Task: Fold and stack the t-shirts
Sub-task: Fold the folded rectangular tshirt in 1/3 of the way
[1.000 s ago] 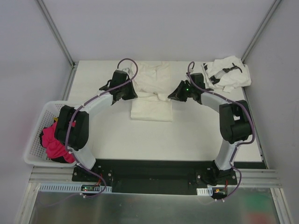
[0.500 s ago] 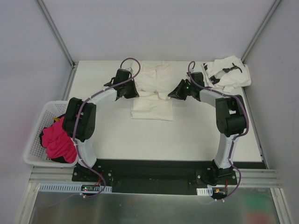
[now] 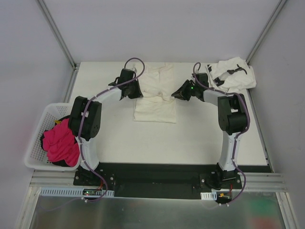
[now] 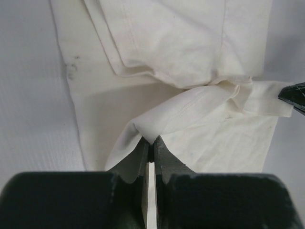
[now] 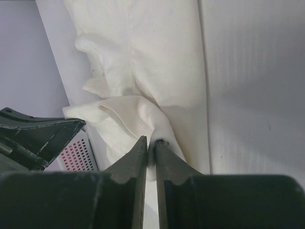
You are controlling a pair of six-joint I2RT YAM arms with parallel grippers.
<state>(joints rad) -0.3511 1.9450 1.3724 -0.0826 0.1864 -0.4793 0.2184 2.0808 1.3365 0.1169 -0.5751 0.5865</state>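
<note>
The cream-white t-shirt (image 3: pixel 155 95) lies partly folded at the back middle of the table; it fills the left wrist view (image 4: pixel 181 43) and shows in the right wrist view (image 5: pixel 157 52). My left gripper (image 3: pixel 135 90) is shut on a fold at the shirt's left edge (image 4: pixel 150 138). My right gripper (image 3: pixel 174 96) is shut on a fold at its right edge (image 5: pixel 151 139). Both hold the fold lifted a little above the rest of the shirt. The white t-shirt with black marks (image 3: pixel 231 75) lies crumpled at the back right corner.
A white basket (image 3: pixel 39 138) with a pink garment (image 3: pixel 61 145) stands off the table's left edge. Grey walls enclose the back and sides. The right gripper's tip shows at the right edge of the left wrist view (image 4: pixel 293 95).
Both grippers have carried the pinched cloth towards the back of the table. The basket and the marked shirt have not moved.
</note>
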